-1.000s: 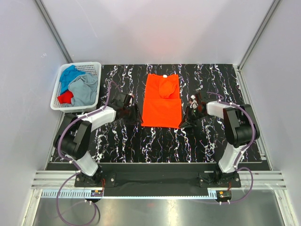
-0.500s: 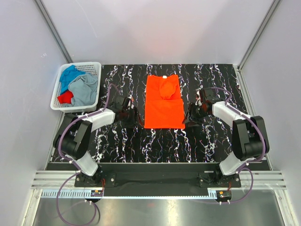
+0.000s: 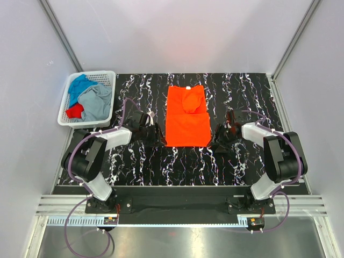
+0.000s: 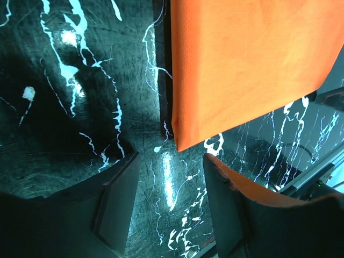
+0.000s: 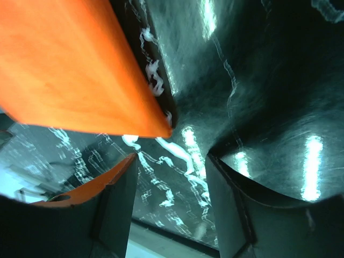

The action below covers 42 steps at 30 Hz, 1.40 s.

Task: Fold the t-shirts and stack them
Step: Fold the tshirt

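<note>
Flanking the orange t-shirt [image 3: 186,121], left fingers [image 4: 118,207] and right fingers [image 5: 231,215] stand apart, empty.

The orange t-shirt [image 3: 186,121] lies flat on the table [image 3: 177,161]; other t-shirts [image 3: 95,102] fill the white basket [image 3: 86,121].

The glossy black tabletop veined with white marbling [image 3: 183,166] carries a bright orange cloth t-shirt [image 3: 185,122], folded into a flat upright rectangle near the middle toward the far edge, and a white plastic lattice basket [image 3: 86,122] at its far left corner.
</note>
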{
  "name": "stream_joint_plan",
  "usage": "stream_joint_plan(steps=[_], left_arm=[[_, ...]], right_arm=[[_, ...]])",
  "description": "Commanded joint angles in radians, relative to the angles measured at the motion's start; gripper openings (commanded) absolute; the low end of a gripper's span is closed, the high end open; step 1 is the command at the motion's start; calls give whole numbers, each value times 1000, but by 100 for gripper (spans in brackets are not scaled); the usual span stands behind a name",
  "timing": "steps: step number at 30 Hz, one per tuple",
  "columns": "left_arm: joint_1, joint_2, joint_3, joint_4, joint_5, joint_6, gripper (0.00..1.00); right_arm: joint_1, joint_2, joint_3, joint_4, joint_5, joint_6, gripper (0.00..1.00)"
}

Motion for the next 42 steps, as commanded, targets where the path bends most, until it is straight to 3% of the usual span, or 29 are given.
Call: stream_joint_plan(steps=[1, 7, 13, 19, 27, 30, 31, 34, 35, 42], left_arm=[[-16, 30, -13, -24, -4, 6, 56], [-24, 15, -32, -12, -13, -32, 48], [-28, 32, -36, 17, -7, -57, 47], [-39, 40, -50, 42, -13, -80, 50], [-45, 90, -36, 49, -31, -82, 46], [-45, 106, -30, 51, -36, -85, 36], [-45, 107, -27, 51, -36, -86, 26], [-45, 113, -20, 42, -39, -92, 11], [-45, 113, -14, 34, -39, -92, 2], [-47, 63, -15, -4, -35, -111, 0]], right_arm=[[-3, 8, -51, 93, 7, 69, 61], [-3, 31, -111, 158, 36, 91, 60], [-3, 30, -122, 152, 82, 74, 55], [-3, 25, -125, 162, 114, 82, 38], [-3, 42, -113, 173, 120, 86, 34], [-3, 48, -111, 173, 122, 86, 26], [-3, 45, -111, 176, 120, 83, 22], [-3, 40, -114, 175, 120, 79, 4], [-2, 36, -114, 167, 120, 77, 0], [-3, -6, -111, 124, 117, 65, 0]])
